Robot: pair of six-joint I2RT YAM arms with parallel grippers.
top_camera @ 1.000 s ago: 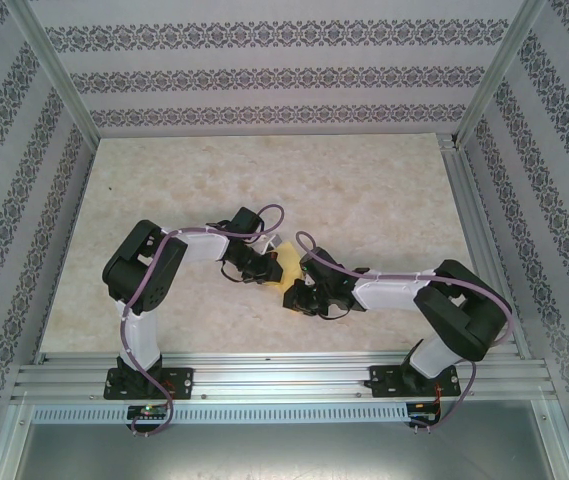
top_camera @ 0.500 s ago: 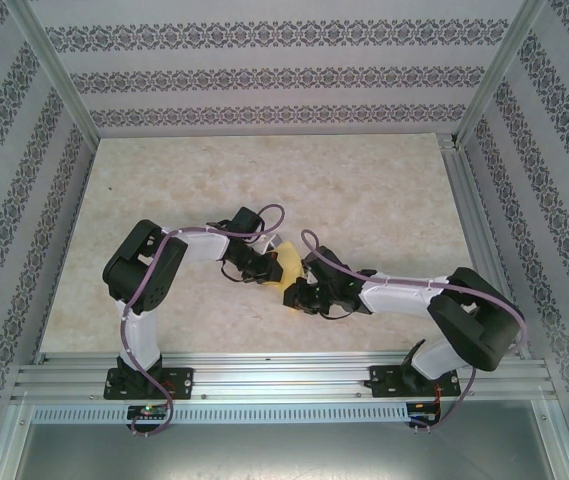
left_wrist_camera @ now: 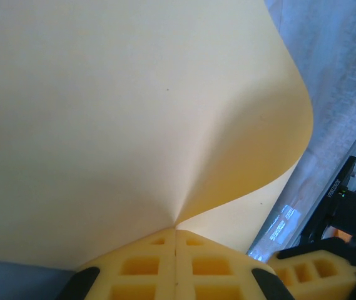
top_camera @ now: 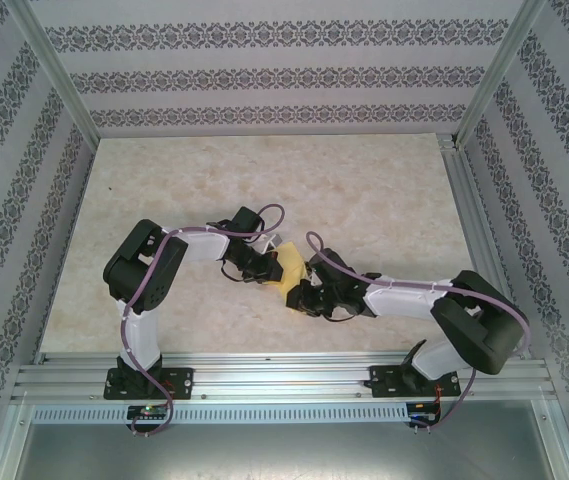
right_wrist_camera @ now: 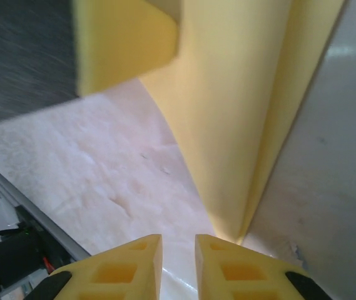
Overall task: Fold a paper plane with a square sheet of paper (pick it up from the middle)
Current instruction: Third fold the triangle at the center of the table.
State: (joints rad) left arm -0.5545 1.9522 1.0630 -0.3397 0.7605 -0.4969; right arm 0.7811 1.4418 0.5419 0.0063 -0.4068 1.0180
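A: Both arms are reaching in to the middle of the worktop (top_camera: 384, 190), and from above the square sheet of paper (top_camera: 290, 266) is a patch of yellow right between the two wrists.

B: And look at the left gripper (left_wrist_camera: 176, 236) through its own camera: fingers pressed flat together, with the paper coming out exactly at the seam where they meet. That's a firm pinch on the sheet.

A: The sheet fans up and away from that pinch point. It's bowed rather than flat, with a soft crease running out from the grip and one edge curling over on the right.

B: Low on the right of that same view there's a yellow finger of the other arm, just beside the left one's fingers.

A: Over to the right gripper (right_wrist_camera: 178, 245), then. Its two fingers stand a narrow slit apart, and through the slit I see marbled worktop, not paper.

B: So slightly parted, gripping nothing. The sheet hangs just ahead of it in a tall curve, its lowest point coming down close above the right-hand finger. Whether it touches that finger, I can't tell.

A: Up in the corner of that view, a yellow pad of the left gripper sits against the paper's upper part.

B: And bare worktop shows beside the paper's curved edge.
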